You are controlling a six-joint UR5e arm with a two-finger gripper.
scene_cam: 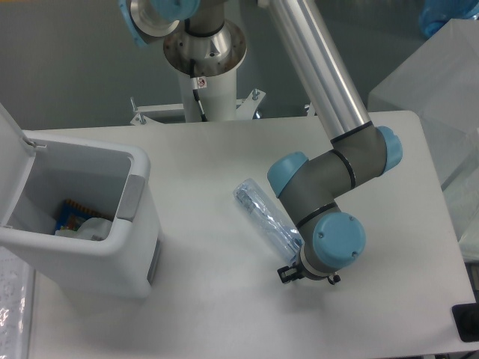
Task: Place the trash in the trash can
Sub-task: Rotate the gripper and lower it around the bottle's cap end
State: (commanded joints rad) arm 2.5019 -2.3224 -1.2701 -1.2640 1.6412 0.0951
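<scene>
The clear blue-tinted bottle point(260, 210) lies on its side on the white table, near the middle. Its lower right end runs under my arm's wrist. My gripper point(305, 263) points straight down over that end and is partly hidden by the blue-capped wrist joints, but its black jaws show just below them. The white trash can point(112, 262) stands at the left with its lid point(10, 142) swung open. Inside it lies a wrinkly white tissue wad point(91, 229).
A blue-and-yellow printed packet point(74, 215) lies in the bin beside the tissue. The arm's base column point(203, 71) stands behind the table's far edge. A translucent box point(441, 82) sits at the far right. A black object point(468, 323) is at the right front corner.
</scene>
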